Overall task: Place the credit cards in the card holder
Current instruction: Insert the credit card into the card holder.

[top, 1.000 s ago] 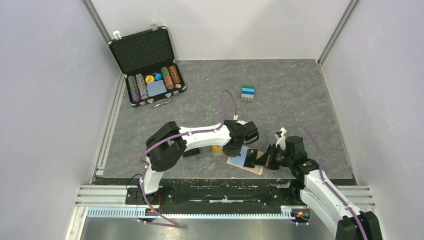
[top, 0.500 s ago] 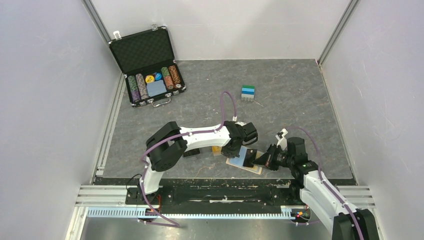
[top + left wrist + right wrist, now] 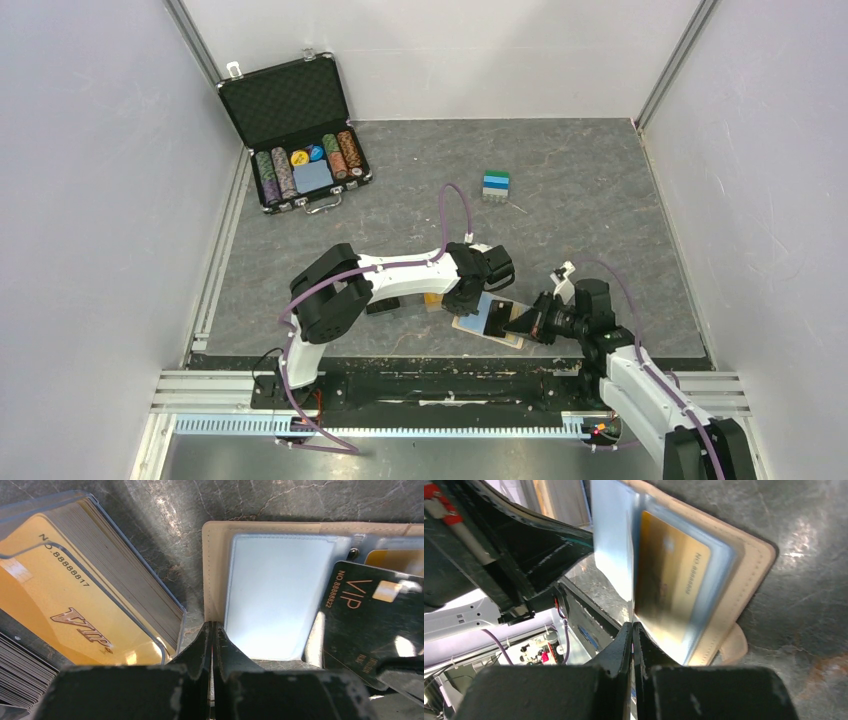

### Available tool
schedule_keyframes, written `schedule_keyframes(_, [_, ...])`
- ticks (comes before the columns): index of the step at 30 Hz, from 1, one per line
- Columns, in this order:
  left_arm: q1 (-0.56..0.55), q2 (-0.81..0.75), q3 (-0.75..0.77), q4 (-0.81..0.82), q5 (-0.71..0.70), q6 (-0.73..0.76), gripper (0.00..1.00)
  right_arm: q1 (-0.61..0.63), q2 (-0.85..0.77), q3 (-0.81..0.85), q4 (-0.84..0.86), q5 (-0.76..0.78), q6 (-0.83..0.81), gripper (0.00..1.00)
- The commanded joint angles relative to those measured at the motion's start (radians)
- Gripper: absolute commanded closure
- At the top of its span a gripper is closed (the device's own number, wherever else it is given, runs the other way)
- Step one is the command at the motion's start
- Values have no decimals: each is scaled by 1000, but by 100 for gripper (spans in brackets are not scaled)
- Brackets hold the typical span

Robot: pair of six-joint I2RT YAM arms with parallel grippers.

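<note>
Right hand (image 3: 632,630) grips a dark grey plastic VIP card (image 3: 365,615) over the right half of the open light tan leather-like card holder (image 3: 214,565), by the tabletop's (image 3: 580,200) near edge. The closed left hand (image 3: 212,630) meets its left edge.

Bright even light, glare on the card holder (image 3: 275,595), foreground blurred.

Your left gripper (image 3: 212,626) is hemmed: clear card box (image 3: 95,590) tight on its left, card holder (image 3: 213,565) dead ahead, black card (image 3: 365,625) and right gripper (image 3: 519,321) on its right. Far bench (image 3: 600,200) open.
</note>
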Motion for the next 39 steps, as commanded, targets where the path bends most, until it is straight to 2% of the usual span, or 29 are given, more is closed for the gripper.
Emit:
schedule_keyframes(1, [-3, -8, -31, -29, -35, 25, 98, -3, 26, -52, 128, -25, 37, 100])
schedule_keyframes(5, [-2, -14, -45, -28, -35, 26, 98, -3, 56, -131, 224, -37, 78, 100])
schedule_keyframes(10, [-3, -19, -52, -29, -36, 26, 98, -3, 100, -145, 267, -28, 79, 100])
schedule_keyframes(20, [-3, -18, -47, -31, -31, 31, 98, -3, 194, -89, 250, -14, 32, 100])
schedule_keyframes(28, [-3, -59, -49, -44, -32, 23, 98, -2, 268, -27, 140, 57, -64, 100])
schedule_keyframes(39, [-8, -51, -24, -43, -16, 21, 98, -3, 353, 36, 139, 100, -93, 100])
